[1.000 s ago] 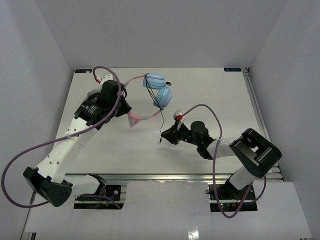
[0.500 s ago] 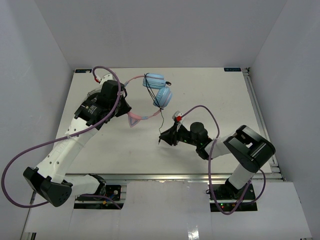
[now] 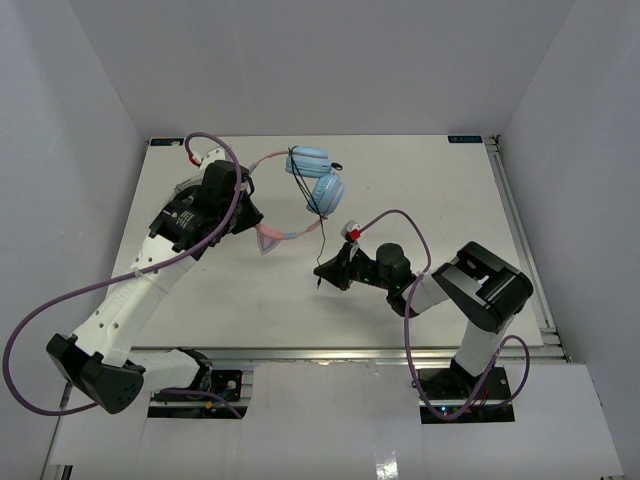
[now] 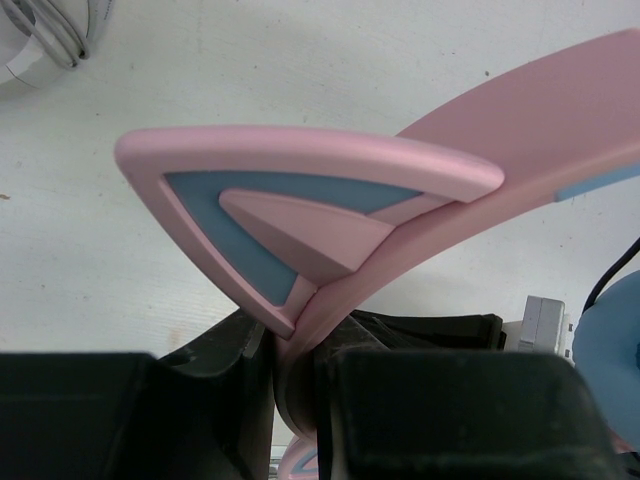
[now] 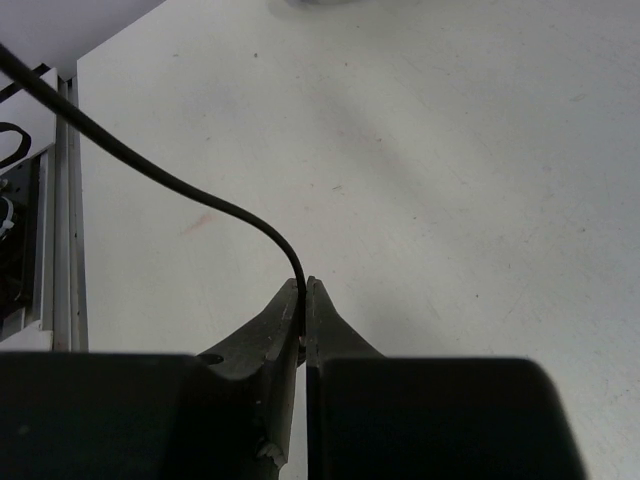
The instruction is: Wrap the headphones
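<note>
Top view: headphones sat upper centre of the white surface, both light-blue earcups stacked close together, one overlapping the other. The pink headband arced left from the earcups.

Left end effector was closed on the headband, left of centre frame. Left wrist view confirmed it: the pink band was pinched between the two black fingers, end effector at bottom centre. The pointed cat ear, pink with a blue inset, stood just above the grip. One blue earcup showed at the right edge. A grey-white loop lay in the upper left corner of that view.

The black cable ran from the earcups down toward centre frame. Right end effector was clamped on it near its lower end, low over the surface. Right wrist view: jaws fully together on the thin cable, end effector at centre; the cable curved away to the upper left.
</note>
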Tool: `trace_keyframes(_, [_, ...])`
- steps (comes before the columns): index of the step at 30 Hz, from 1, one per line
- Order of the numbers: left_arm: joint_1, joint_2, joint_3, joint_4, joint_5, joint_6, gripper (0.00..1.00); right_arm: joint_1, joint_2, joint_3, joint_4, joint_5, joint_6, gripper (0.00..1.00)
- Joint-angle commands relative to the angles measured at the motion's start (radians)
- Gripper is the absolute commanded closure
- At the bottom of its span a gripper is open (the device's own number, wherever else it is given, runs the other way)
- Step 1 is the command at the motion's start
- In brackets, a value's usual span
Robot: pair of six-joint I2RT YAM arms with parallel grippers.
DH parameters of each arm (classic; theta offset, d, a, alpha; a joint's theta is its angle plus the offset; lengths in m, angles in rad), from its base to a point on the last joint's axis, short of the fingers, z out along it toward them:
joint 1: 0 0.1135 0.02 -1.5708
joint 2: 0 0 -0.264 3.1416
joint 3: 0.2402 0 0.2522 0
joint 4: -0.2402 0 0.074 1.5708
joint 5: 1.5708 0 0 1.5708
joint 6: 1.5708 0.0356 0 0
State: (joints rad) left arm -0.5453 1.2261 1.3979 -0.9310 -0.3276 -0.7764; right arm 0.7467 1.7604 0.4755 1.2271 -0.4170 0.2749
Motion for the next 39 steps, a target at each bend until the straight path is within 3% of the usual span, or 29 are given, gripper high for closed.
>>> trace_keyframes(1, [0.004,-0.072,0.032,0.08,0.033,-0.037,1.0,-0.004,0.023,0.008,0.117,0.027,0.02,0.92])
trace_keyframes(15, [0.004,-0.107,0.07,0.055,-0.04,-0.024,1.0,-0.049,0.009,-0.064,0.131,0.085,0.029,0.92])
trace_keyframes(19, [0.004,-0.115,0.056,0.069,-0.038,0.051,1.0,-0.077,-0.032,-0.101,0.14,0.11,0.021,0.92])
trace_keyframes(22, [0.004,-0.148,0.014,0.13,0.14,0.184,1.0,-0.131,-0.078,-0.115,0.13,0.109,0.028,0.92])
trace_keyframes(27, [0.004,-0.152,-0.034,0.188,0.633,0.34,1.0,-0.226,-0.145,-0.061,0.056,-0.016,0.057,0.92])
trace_keyframes(29, [0.004,-0.129,-0.05,0.19,0.762,0.42,1.0,-0.257,-0.173,-0.018,-0.02,-0.106,0.043,0.92])
trace_keyframes(31, [0.004,-0.116,-0.079,0.188,0.819,0.454,1.0,-0.266,-0.209,0.028,-0.091,-0.133,0.004,0.92])
trace_keyframes(35, [0.004,-0.092,-0.14,0.188,0.903,0.56,1.0,-0.311,-0.273,0.145,-0.418,-0.217,-0.1,0.92])
trace_keyframes(39, [-0.003,-0.062,-0.165,0.168,0.85,0.606,1.0,-0.364,-0.313,0.286,-0.655,-0.282,-0.168,0.92])
